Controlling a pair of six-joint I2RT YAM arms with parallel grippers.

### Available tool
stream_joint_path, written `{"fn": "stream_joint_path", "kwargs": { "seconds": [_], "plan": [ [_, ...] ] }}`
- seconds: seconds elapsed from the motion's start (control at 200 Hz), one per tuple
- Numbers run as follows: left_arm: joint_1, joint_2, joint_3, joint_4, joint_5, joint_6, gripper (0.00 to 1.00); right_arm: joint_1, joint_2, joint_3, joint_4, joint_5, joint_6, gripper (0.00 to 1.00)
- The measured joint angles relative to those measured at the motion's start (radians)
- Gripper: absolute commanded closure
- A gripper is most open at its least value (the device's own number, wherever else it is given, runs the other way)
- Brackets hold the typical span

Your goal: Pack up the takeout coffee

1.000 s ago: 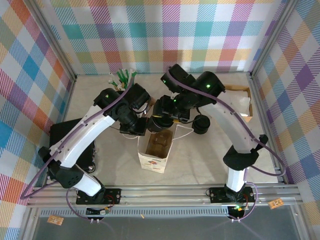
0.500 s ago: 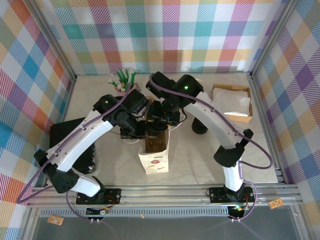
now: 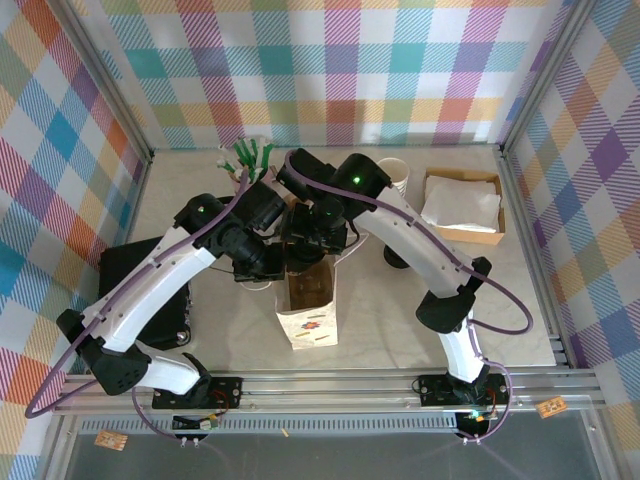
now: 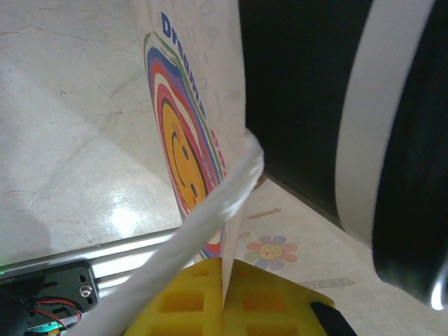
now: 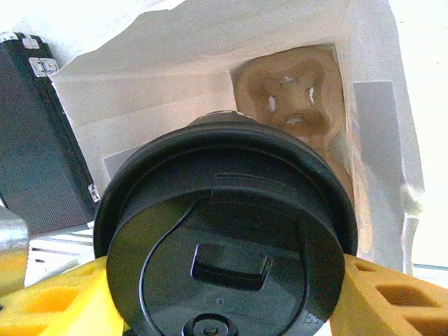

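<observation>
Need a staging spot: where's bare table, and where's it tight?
Free: table between the paper bag and the right arm; near-right corner in front of the napkin box. Crowded: behind the bag, where both arms, pens and cup stack meet.

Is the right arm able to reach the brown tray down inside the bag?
Probably yes. The left gripper pinches the bag wall, so its mouth stands open. The right gripper, holding the coffee, is right above it, and nothing covers the tray.
</observation>
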State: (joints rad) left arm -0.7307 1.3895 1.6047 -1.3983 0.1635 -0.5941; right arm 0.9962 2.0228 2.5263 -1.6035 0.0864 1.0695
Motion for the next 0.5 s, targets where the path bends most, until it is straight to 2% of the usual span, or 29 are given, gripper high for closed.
{"fn": "stream_joint_path", "kwargs": {
  "seconds": [0.155, 0.35, 0.5],
  "plan": [
    [0.018, -0.004, -0.031, 0.016, 0.029, 0.006, 1.0, -0.001, 0.001, -0.028, 0.013, 0.003, 0.0, 0.72],
    [0.055, -0.024, -0.063, 0.021, 0.054, 0.01, 0.88, 0.001, 0.027, -0.026, 0.04, 0.002, -0.014, 0.72],
    [0.073, -0.063, -0.056, 0.05, 0.063, 0.019, 0.87, 0.0, 0.074, -0.031, 0.019, 0.019, -0.048, 0.73]
  ]
}}
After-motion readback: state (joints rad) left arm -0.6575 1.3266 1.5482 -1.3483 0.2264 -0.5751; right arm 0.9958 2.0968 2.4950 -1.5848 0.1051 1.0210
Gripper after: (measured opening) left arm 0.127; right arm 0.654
